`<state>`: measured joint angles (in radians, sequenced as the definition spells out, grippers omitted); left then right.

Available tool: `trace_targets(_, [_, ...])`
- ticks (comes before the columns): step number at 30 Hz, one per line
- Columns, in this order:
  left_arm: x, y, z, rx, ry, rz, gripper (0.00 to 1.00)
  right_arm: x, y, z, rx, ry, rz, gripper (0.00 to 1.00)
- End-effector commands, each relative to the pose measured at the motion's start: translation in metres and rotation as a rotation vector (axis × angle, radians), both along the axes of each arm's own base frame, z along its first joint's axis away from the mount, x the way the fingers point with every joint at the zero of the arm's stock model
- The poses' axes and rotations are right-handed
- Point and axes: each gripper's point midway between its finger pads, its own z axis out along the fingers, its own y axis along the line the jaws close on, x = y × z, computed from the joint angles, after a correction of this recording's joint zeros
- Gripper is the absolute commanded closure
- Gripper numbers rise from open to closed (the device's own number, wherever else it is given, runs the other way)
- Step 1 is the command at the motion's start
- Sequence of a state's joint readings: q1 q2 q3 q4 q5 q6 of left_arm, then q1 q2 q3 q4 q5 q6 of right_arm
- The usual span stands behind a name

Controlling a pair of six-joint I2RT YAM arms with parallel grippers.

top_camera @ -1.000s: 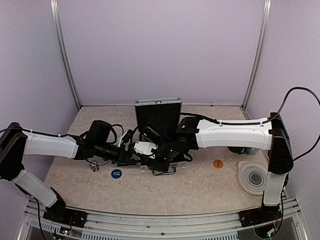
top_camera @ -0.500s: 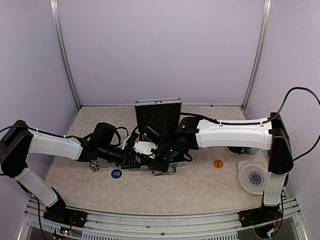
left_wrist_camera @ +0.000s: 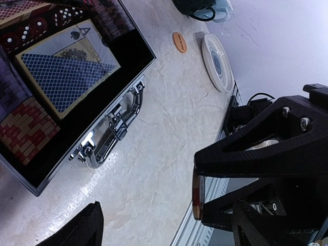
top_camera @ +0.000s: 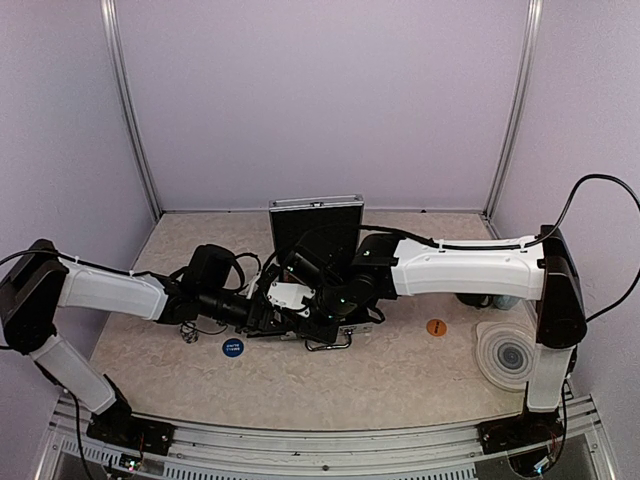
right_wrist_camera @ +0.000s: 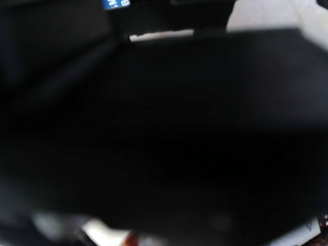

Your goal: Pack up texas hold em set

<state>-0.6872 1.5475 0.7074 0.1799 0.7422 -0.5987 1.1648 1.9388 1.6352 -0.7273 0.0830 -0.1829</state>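
Marbled tabletop [top_camera: 400,380], centre: the aluminium case [top_camera: 315,225] stands open, with the blue card deck [left_wrist_camera: 64,77] inside. The left gripper [top_camera: 262,310] has crept right to it, jaws wide and empty. I cannot tell how the right gripper [top_camera: 300,305] stands. The blue button [top_camera: 232,347] lies outside, so packing looks unfinished.

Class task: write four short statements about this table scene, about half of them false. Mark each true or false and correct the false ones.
1. The ribbed silver aluminium case has its lid standing upright. True.
2. A blue-backed card deck lies inside the case. True.
3. The small orange round button lies in the case. False: it lies on the table, near the round grey ringed coaster.
4. The left gripper grips a chip. False: its jaws are open, with nothing between them.
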Motion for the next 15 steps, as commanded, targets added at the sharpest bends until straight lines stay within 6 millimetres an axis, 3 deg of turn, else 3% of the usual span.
trace_targets(1, [0.0011, -0.0095, 0.0099, -0.035, -0.021, -0.025, 0.15, 0.0035, 0.0079, 0.0136, 0.042, -0.012, 0.0, 0.59])
trace_targets(15, [0.001, -0.0156, 0.0112, -0.045, -0.017, -0.038, 0.19, 0.0026, 0.0116, 0.0128, 0.043, -0.01, 0.005, 0.59])
